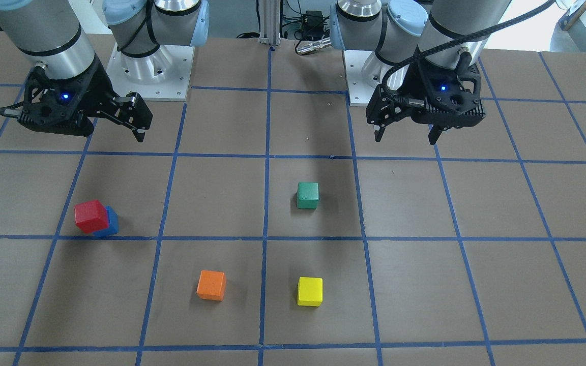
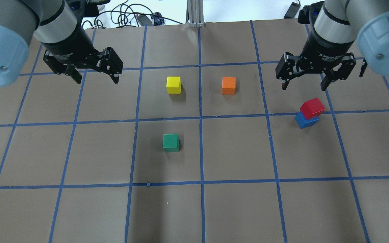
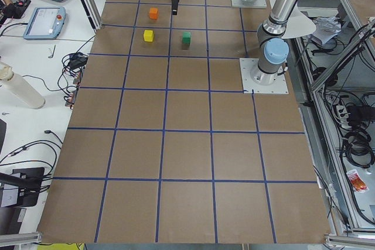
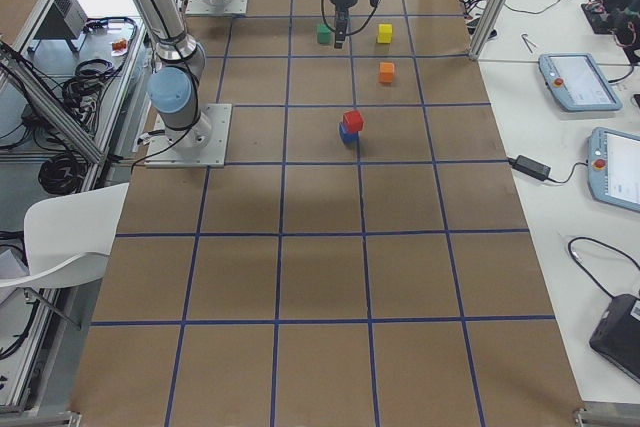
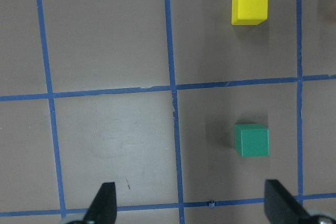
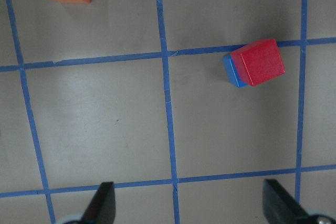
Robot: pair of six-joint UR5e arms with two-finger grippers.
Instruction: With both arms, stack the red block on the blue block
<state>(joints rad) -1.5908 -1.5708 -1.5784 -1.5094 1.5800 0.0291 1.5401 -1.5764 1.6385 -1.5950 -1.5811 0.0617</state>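
The red block point(image 2: 312, 108) rests on top of the blue block point(image 2: 305, 120), slightly offset and turned, on the robot's right side of the table. The stack also shows in the front view, red point(image 1: 91, 215) on blue point(image 1: 111, 224), and in the right wrist view, red point(image 6: 258, 62) on blue point(image 6: 229, 70). My right gripper point(image 2: 303, 87) is open and empty, raised above the table, apart from the stack. My left gripper point(image 2: 97, 81) is open and empty, raised over the left side, with nothing between its fingers in the left wrist view point(image 5: 190, 203).
A green cube point(image 2: 171, 142) sits near the table's middle. A yellow cube point(image 2: 174, 84) and an orange cube point(image 2: 228, 85) lie farther from the robot. The brown table carries a grid of blue tape lines point(image 2: 201, 118).
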